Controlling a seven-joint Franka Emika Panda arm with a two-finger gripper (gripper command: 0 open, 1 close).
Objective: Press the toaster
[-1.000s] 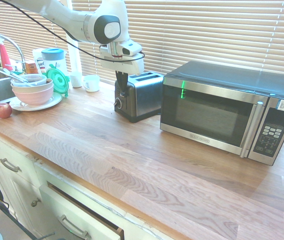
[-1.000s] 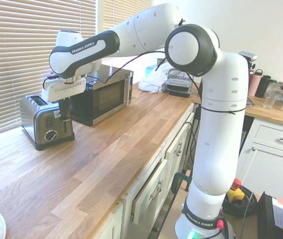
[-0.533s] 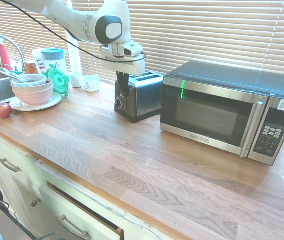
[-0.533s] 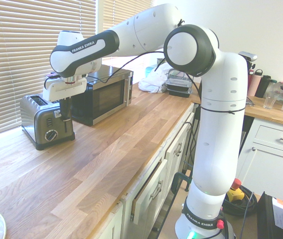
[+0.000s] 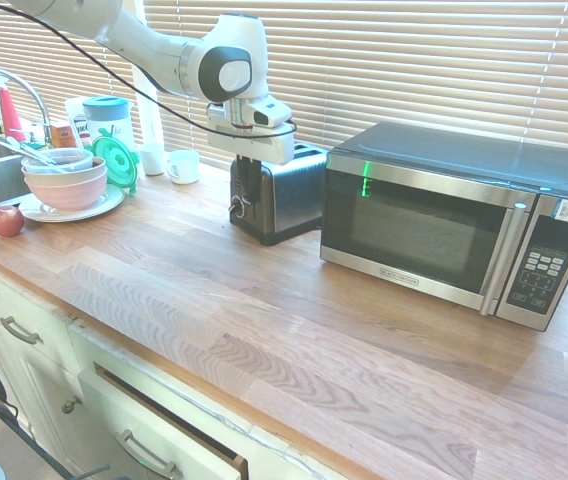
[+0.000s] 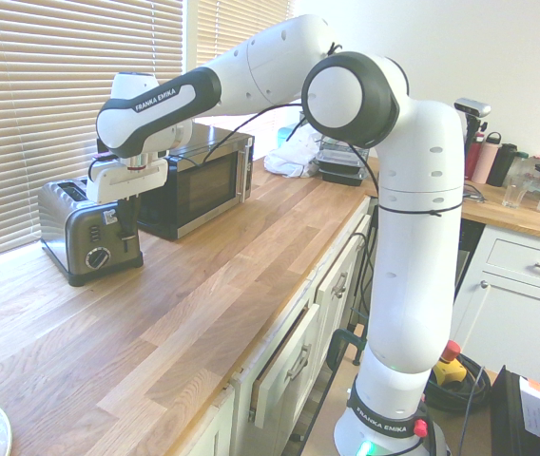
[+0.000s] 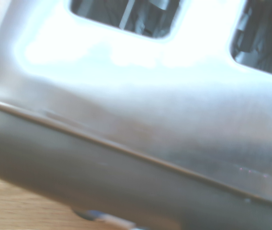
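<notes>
Toaster [image 5: 297, 200] sits just beside the clenched tool [image 6: 127, 239], which points down by its knobbed end panel [image 6: 82, 237].

Here's the arm reaching in from eleven o'clock, its gripper [image 5: 249, 200] pointing straight down, fingers together, right at the black end of the toaster [image 5: 289, 195], just above centre towards twelve! The microwave [image 5: 414, 230] sits beside it at three o'clock, green marks glowing on its door. Over at ten, stacked bowls [image 5: 67, 188] ride on a white plate [image 5: 107, 203], a red apple [image 5: 5, 221] near them, and down at seven a drawer [image 5: 154, 430] stands partly open!
</notes>
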